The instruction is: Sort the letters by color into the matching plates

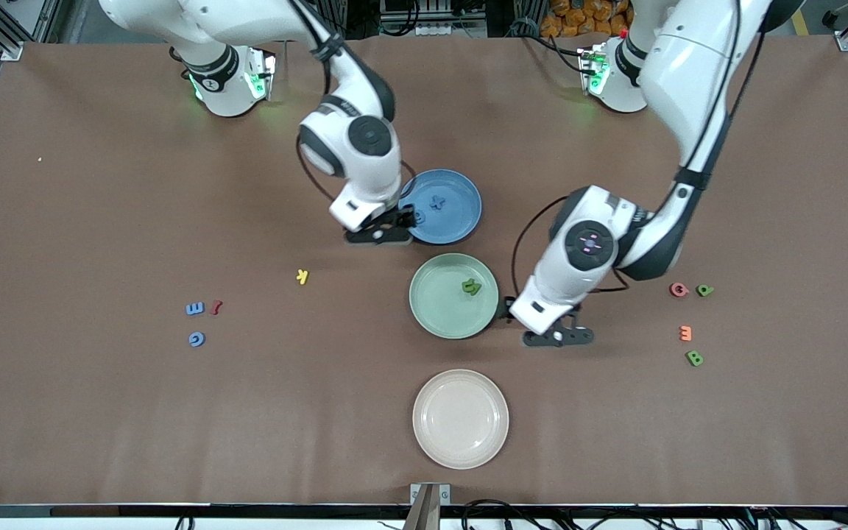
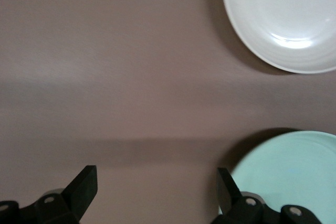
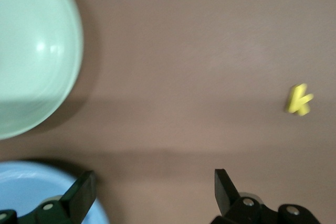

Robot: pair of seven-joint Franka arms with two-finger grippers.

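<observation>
Front view: both hands wide, left hand [image 1: 558, 336] beside green plate [image 1: 435, 316], right hand [image 1: 378, 235] beside blue plate [image 1: 461, 228].

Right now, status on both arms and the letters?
Both hands open, empty: right hand at blue plate, left hand beside green plate. Blue and green plates hold letters. Nothing blocking.

Blue plate [image 1: 461, 221] holds two blue letters [image 1: 436, 202], green plate [image 1: 439, 302] one green letter [image 1: 471, 287] (plates adjacent); remaining blue [image 1: 195, 308] and green [image 1: 694, 358] letters lie at opposite table ends.
</observation>
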